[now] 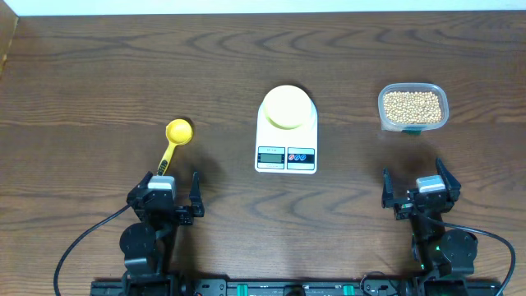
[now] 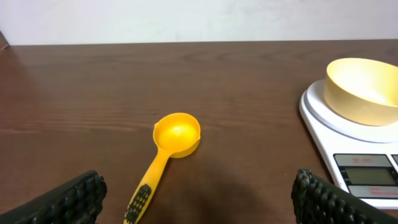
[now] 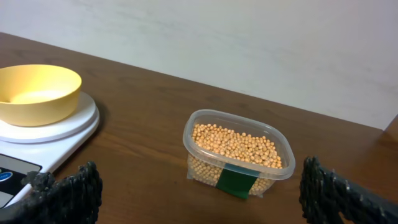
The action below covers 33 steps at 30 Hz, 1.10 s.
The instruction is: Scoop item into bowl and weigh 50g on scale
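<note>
Layout: white rounded-rectangular kitchen scale (image 1: 285,148) sits midway between the left and right edges of the dark brown wood-grain surface (image 1: 90,74). Its grey display and two round buttons face the near edge. Digits are too small to read.

Small round pale yellow-green bowl (image 1: 287,108) stands upright on the scale's platform, roughly centred and empty.

Small round tan-beige beans (image 1: 412,105) are all in the clear rectangular plastic tub (image 1: 380,111). The tub is toward the right edge, level with the bowl and well apart from the scale. It is open-topped and nearly full, with a dark green label (image 3: 236,183) on the side facing the near edge.

Yellow plastic measuring scoop (image 1: 172,146) lies flat left of the scale. The cup is at the end toward the far edge, facing up, empty. The handle points at the near edge. In the left wrist view its black-patterned end runs down between the two pads (image 2: 68,199), touching neither.

left jaws: spread wide, gripping nothing, by the near edge left of the scale, lined up on the scoop handle.

right jaws: spread wide, gripping nothing, by the near edge on the right side, facing the tub, well short of it.
</note>
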Each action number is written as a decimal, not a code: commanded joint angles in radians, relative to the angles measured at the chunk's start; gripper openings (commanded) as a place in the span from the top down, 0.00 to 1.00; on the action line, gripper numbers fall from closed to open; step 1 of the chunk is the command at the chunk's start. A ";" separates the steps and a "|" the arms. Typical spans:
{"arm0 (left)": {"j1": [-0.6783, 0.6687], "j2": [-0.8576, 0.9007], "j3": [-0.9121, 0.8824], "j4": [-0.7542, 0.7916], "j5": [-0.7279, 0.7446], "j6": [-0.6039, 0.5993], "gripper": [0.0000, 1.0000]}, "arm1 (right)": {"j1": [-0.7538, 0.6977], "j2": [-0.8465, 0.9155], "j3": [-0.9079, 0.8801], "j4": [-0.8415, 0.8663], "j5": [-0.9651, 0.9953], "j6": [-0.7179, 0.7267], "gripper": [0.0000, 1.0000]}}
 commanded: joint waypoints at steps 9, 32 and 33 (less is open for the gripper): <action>0.007 0.015 0.003 -0.014 -0.018 -0.014 0.03 | 0.007 -0.005 -0.002 -0.004 0.001 -0.010 0.01; 0.007 0.471 0.396 -0.082 0.021 -0.055 0.03 | 0.007 -0.005 -0.002 -0.004 0.001 -0.010 0.01; 0.007 0.498 0.414 -0.094 0.021 -0.055 0.03 | 0.007 -0.005 -0.002 -0.004 0.001 -0.010 0.01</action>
